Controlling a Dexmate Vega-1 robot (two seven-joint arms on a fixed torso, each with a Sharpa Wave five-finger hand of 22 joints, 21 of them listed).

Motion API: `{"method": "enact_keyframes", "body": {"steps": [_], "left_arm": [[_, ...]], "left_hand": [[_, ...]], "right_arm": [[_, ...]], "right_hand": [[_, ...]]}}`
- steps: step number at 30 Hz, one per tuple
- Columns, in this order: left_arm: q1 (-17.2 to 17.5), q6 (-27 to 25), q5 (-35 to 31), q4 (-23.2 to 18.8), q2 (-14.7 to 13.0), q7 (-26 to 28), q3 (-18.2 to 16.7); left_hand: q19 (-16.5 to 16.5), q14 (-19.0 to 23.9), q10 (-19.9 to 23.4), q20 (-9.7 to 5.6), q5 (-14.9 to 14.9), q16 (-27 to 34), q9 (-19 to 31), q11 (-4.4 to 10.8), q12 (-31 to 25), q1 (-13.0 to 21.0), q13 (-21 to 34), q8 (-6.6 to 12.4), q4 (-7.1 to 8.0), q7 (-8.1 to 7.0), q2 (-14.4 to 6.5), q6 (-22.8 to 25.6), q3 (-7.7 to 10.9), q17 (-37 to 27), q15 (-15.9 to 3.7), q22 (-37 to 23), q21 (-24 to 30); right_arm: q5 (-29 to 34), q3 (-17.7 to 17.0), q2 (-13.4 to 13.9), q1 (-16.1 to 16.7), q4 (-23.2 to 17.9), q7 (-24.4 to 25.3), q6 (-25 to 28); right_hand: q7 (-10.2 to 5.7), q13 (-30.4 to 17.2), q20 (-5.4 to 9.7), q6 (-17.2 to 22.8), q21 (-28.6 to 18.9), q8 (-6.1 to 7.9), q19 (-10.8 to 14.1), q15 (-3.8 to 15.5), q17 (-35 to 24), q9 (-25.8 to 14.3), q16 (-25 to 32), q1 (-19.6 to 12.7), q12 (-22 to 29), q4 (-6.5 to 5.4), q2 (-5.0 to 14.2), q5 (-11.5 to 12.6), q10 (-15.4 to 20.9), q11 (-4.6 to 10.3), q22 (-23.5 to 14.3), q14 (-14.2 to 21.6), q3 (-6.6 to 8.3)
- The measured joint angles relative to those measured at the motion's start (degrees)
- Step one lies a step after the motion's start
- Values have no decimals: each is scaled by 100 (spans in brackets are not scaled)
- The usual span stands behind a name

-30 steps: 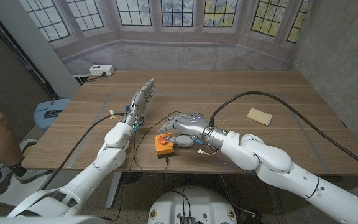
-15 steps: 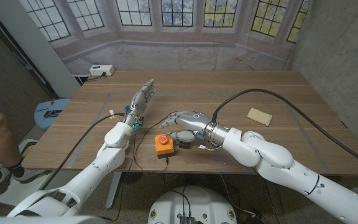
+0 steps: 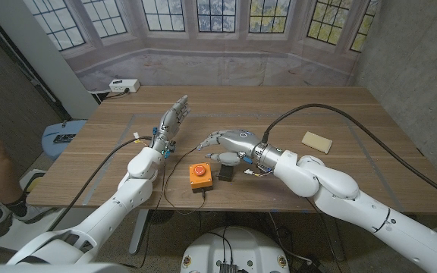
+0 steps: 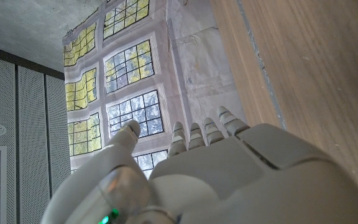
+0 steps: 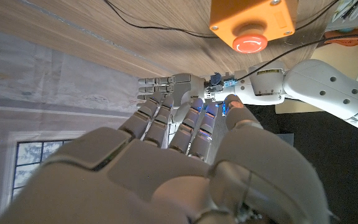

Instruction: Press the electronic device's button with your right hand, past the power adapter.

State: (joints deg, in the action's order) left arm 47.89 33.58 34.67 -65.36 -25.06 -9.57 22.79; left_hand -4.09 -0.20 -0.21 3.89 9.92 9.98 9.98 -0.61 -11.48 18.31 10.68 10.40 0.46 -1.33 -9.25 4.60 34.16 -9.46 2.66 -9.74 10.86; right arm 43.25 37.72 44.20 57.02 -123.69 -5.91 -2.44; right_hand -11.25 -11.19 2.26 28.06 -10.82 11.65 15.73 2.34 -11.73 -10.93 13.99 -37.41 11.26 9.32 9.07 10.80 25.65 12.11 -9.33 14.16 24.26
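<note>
From the head camera we see the button box (image 3: pixel 199 177), orange with a red button on top, sitting near the table's (image 3: pixel 332 174) front edge with a thin black cable trailing off it. Just beside it on the right lies the black adapter (image 3: pixel 225 173), directly under our right hand (image 3: pixel 230 142). That hand hangs over the adapter with fingers stretched toward the left, holding nothing, off to the box's upper right. Our left hand (image 3: pixel 173 119) points level toward the table's back, well behind the box, fingers extended, empty. A tan block (image 3: pixel 317 141) lies far right; a white power strip (image 3: pixel 124 86) sits at the far left corner.

Through the left wrist camera we see the left hand (image 4: pixel 197 168) with straight fingers, wood beside it, and windows.

Through the right wrist camera our right hand's (image 5: pixel 173 155) fingers reach out loosely, gripping nothing; beyond them sit the box (image 5: pixel 252 22) and the left hand (image 5: pixel 166 87).
</note>
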Motion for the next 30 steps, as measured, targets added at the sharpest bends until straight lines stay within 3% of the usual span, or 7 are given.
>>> {"method": "enact_keyframes", "body": {"steps": [15, 30], "left_arm": [[-22, -168, 30, -155, -67, 43, -30], [-1, -336, 20, -357, -142, 211, -57]], "left_hand": [[0, 0, 32, 0, 0, 0, 0, 32, 0, 0, 0, 0, 1, 0, 0, 0, -1, 0, 0, 0, 0], [0, 0, 32, 0, 0, 0, 0, 31, 0, 0, 0, 0, -15, 0, 0, 0, 15, 0, 0, 0, 0]], "right_arm": [[-442, -74, -41, -100, 31, -68, 144], [-963, -108, -91, -360, 312, -56, 96]], "right_hand": [[52, 0, 10, 52, 0, 0, 52, 1, 28, 0, 21, -23, 0, -7, -23, 0, 31, -31, -5, 62, -7], [82, 0, 9, 82, -22, 0, 153, -9, 28, -1, 43, -23, 0, -17, -23, 0, 93, -51, -16, 113, -16]]}}
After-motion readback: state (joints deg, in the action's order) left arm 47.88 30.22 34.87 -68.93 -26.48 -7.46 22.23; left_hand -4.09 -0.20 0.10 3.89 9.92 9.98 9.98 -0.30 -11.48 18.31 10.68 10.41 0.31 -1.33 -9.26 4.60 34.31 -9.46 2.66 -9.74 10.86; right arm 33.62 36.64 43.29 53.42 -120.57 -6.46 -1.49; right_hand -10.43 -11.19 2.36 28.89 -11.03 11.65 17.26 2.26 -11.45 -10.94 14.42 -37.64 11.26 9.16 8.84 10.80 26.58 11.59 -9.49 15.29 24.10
